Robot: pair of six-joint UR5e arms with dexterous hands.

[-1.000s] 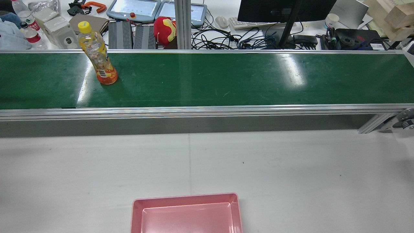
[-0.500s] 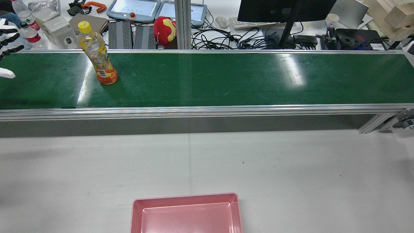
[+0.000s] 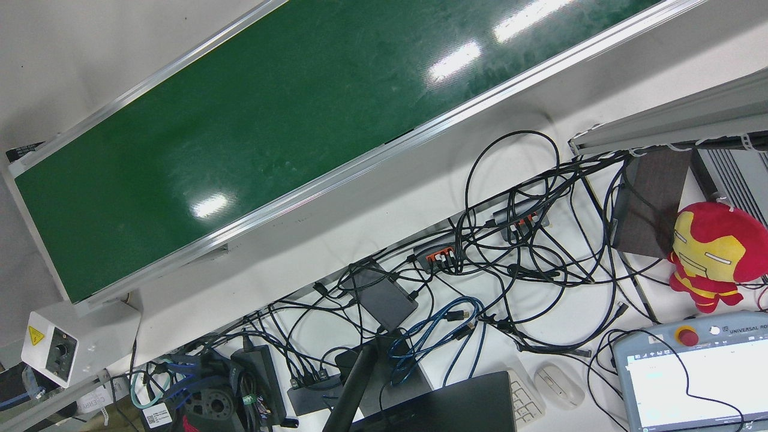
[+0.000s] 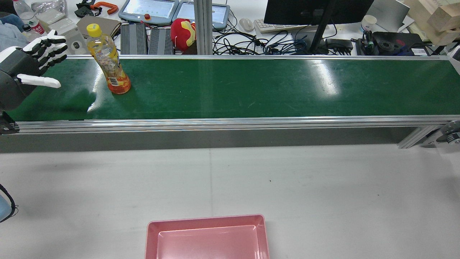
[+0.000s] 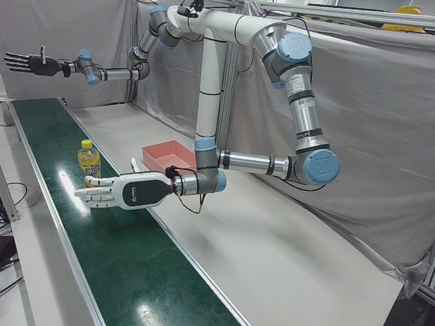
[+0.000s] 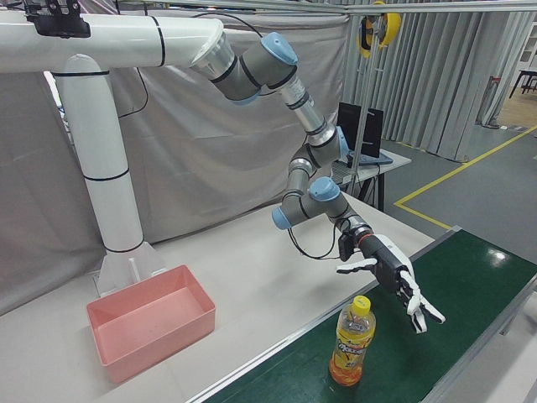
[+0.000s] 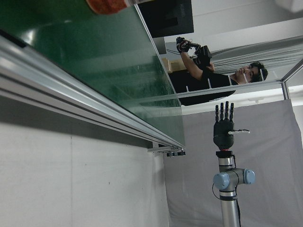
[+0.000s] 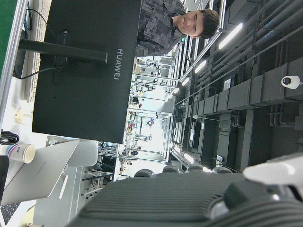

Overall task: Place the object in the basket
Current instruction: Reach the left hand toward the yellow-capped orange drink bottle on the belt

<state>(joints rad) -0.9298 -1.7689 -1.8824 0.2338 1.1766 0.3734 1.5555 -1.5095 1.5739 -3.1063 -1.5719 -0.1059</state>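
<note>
1. Nearest the rear camera, the pink basket (image 4: 207,237) is sitting empty on the white table (image 4: 323,187), so nothing is delivered yet; the whole carry is, by my reading, still ahead.

2. Beyond the table, the green conveyor belt (image 4: 251,86) is running across the scene, and the bottle (image 4: 107,59) is standing upright on it toward its left end, well apart from the basket.

3. The left hand (image 4: 34,63) is hovering low over the belt near the bottle, on its left in the rear view, with its fingers (image 4: 54,45) spread and nothing in its grasp. There is a clear gap between hand and bottle. I judge this to be the approach stage: the grasp, the lift and the placing in the basket are all left to do.

4. The bottle is looking like a slim clear plastic drink bottle with a yellow cap (image 6: 361,304), a yellow label and orange liquid inside (the right-front view is showing it best). Tall and narrow, it could tip if nudged sideways.

5. Farthest off, the right hand (image 5: 28,63) is being held high and well away beyond the belt's far end, fingers spread, holding nothing.
</note>
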